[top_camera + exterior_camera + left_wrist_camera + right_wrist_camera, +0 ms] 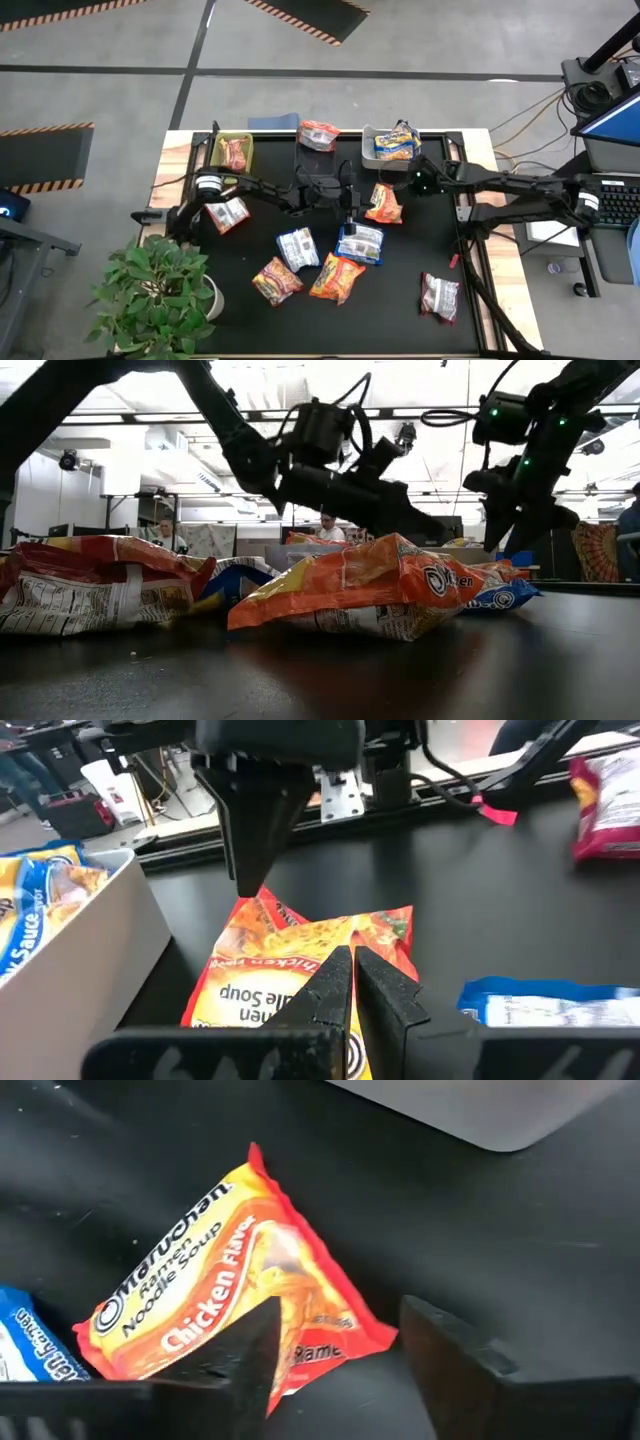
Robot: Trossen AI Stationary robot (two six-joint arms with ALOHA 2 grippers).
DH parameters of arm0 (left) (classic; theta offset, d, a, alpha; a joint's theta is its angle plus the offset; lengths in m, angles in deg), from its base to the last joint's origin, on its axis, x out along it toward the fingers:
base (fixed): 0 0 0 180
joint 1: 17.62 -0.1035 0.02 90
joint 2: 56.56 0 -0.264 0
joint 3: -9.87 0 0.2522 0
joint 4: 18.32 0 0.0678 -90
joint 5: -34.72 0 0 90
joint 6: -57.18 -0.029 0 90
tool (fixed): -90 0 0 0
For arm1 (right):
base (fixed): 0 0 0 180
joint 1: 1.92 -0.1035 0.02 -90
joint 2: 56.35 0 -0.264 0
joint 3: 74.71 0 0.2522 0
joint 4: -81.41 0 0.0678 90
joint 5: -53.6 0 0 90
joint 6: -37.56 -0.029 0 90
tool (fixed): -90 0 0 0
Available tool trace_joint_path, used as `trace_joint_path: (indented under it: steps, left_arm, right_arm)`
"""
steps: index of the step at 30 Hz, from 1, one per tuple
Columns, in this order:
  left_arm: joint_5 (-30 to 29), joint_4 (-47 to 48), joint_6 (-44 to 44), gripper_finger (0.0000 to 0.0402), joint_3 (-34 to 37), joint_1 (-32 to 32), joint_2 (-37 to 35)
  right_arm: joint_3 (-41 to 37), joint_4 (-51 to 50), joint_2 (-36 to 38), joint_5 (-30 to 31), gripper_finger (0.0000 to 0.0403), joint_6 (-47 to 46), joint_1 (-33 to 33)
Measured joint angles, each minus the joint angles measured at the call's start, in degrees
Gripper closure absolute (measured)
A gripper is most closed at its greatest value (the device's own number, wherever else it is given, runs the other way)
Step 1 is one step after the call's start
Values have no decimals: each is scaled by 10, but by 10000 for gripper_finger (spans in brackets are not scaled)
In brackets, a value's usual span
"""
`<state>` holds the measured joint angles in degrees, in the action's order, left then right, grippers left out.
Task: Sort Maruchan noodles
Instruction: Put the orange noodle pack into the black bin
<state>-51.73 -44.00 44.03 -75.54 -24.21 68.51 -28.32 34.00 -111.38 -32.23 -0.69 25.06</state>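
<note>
An orange chicken noodle packet [383, 203] [300, 960] [230, 1280] lies flat on the black table between my two grippers. My left gripper [352, 958] [356, 207] is shut, and its tips point nearly level at the packet's edge from the table's left. My right gripper [345, 1365] [404, 188] is open and slants down over the packet's corner [340, 1335], one finger on either side of it. Other noodle packets lie on the table: two blue ones [360, 242], two orange ones [337, 278] [277, 280] and white-and-red ones [440, 296] [228, 213]. My left gripper's shut fingertips [335, 970] show in front of the orange packet's near edge [300, 982]. I cannot tell whether they touch it.
At the table's far edge stand a green bin [247, 143] with a red-and-white packet, a dark bin [303, 158] with an orange-red packet [320, 134] at its far end, and a white bin [368, 135] holding a blue-and-yellow packet [396, 146]. A potted plant [155, 290] stands at the near left corner.
</note>
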Motion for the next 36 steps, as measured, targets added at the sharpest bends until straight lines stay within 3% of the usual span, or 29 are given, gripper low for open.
trace_joint_path:
  steps: [7, 13, 20, 28, 36]
  left_arm:
    - [1, 5, 5, 402, -16, -2, 44]
    - [2, 5, 15, 402, -19, -1, 50]
    - [2, 2, 3, 402, -18, -1, 55]
    - [20, 3, 6, 402, -19, 2, 73]
    - [-103, 82, 2, 402, -19, -1, 55]
  right_arm:
    - [-4, 44, -8, -51, 134, 40, 57]
    - [-12, 72, -24, -72, 107, 51, 65]
    - [-29, 111, -54, -74, 111, 54, 65]
    - [-47, 159, -77, -123, 115, 60, 64]
    - [-48, 160, -86, -170, 160, 66, 59]
